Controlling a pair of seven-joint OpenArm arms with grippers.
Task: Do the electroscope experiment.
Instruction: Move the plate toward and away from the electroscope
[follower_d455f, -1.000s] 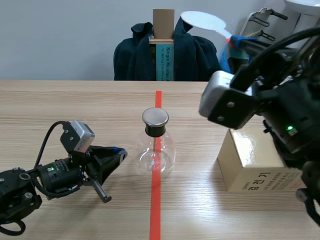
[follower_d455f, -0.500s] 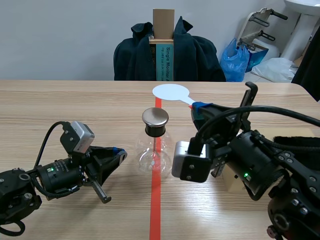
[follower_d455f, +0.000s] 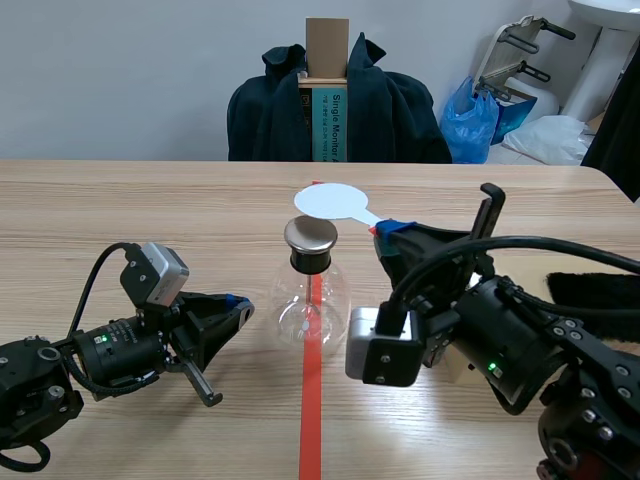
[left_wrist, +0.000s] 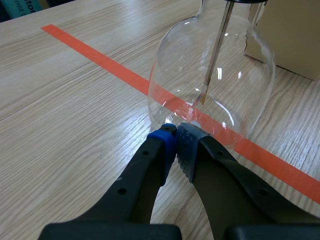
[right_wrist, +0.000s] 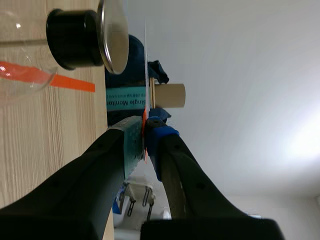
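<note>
One glass flask (follower_d455f: 311, 300); one white paddle (follower_d455f: 331, 201); one tabletop box (left_wrist: 295, 40); one blue bag (follower_d455f: 480, 115)

right gripper (follower_d455f: 385, 228) swung down from overhead, white disc (follower_d455f: 331, 201) brought close to the metal cap (follower_d455f: 310, 234)

The left arm (follower_d455f: 70, 365) lies low, and the left gripper (left_wrist: 176, 140) points toward the table's middle with its fingertips together on nothing. The right gripper (follower_d455f: 393, 230), its wrist rolled sideways, pinches the white paddle (follower_d455f: 330, 200) by its handle.
</note>
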